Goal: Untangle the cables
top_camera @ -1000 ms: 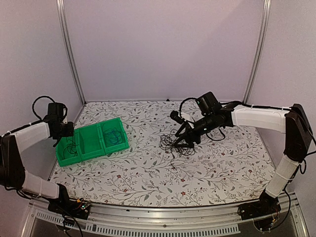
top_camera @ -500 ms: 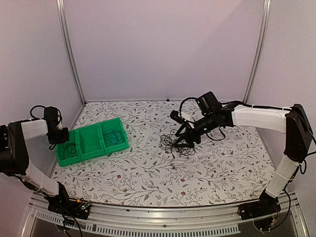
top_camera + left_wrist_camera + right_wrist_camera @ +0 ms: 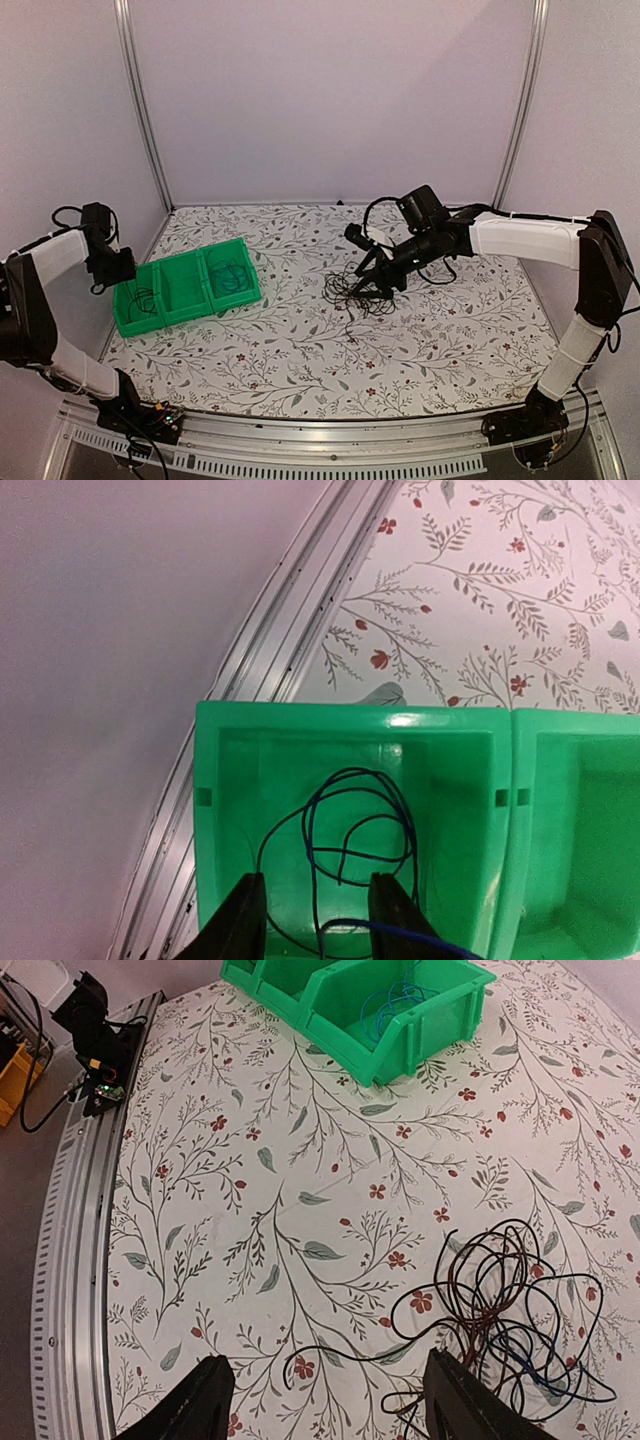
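I have two cables (image 3: pixel 232 275) lying in the green bin's (image 3: pixel 190 318) end compartments, one under my parted left hand (image 3: pixel 315 920), but the main tangle (image 3: pixel 347 290), well apart from the bin, waits beneath my spread right hand (image 3: pixel 330 1405).

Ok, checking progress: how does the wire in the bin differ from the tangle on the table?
The wire lies in the end compartment of the bin; the tangle lies on the table. The wire makes a few loose loops; the tangle is a dense knot of many crossing strands. Both are thin and dark.
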Controlling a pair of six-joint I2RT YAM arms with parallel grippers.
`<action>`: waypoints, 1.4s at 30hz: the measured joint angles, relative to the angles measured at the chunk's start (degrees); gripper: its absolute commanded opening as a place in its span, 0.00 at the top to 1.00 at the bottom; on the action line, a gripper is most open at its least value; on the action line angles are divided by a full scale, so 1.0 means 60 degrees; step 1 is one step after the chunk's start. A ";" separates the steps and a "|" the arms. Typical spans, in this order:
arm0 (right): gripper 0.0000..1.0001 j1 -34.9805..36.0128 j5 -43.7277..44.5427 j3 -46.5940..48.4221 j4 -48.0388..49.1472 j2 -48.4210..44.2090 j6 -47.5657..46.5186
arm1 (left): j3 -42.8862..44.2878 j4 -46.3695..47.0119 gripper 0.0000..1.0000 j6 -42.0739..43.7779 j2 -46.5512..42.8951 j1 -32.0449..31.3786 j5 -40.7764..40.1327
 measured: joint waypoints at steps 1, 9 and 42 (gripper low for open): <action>0.31 0.0000 -0.0004 0.0011 -0.0011 0.0000 0.0004 | 0.0127 -0.0186 0.59 -0.0095 -0.0040 0.0004 0.0062; 0.31 0.0000 -0.0011 0.0040 -0.0036 0.0004 0.0004 | 0.1796 -0.1708 0.81 -0.1410 -0.0648 -0.0226 0.0685; 0.31 0.0000 -0.0535 0.0368 -0.0015 0.0375 0.0251 | 0.2065 -0.6717 0.57 -0.5563 -0.1617 -0.7257 -0.1588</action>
